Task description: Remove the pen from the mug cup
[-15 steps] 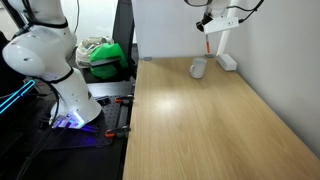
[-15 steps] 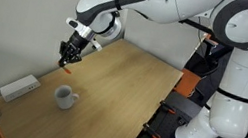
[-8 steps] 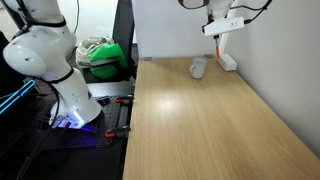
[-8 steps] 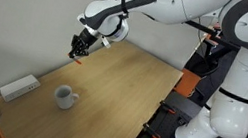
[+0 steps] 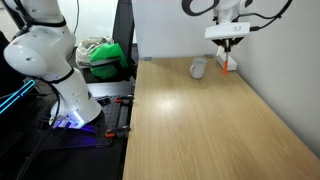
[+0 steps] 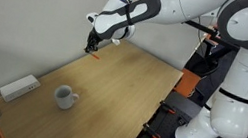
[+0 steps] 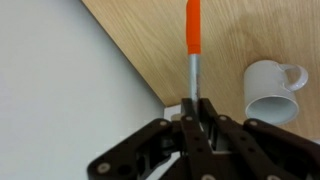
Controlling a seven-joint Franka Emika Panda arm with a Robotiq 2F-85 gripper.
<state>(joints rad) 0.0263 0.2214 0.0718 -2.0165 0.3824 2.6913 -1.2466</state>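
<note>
My gripper (image 5: 228,42) (image 6: 93,44) is shut on the pen and holds it in the air near the wall, point down. The pen is thin, with a grey shaft and an orange-red end (image 7: 193,25); it shows as a small orange mark below the fingers in both exterior views (image 5: 227,62) (image 6: 94,56). The pale mug (image 5: 198,67) (image 6: 64,96) stands upright on the wooden table, apart from the gripper, with its handle to one side. In the wrist view the mug (image 7: 272,95) lies beside the fingers (image 7: 195,106) and looks empty.
A white rectangular block (image 6: 20,87) lies on the table by the wall, beyond the mug. The wooden table (image 5: 200,120) runs along the white wall (image 7: 70,90). A green bag (image 5: 105,57) and the robot base (image 5: 60,80) stand off the table's edge.
My gripper has moved along the wall, away from the mug, with the pen still in it. The mug has not moved.
</note>
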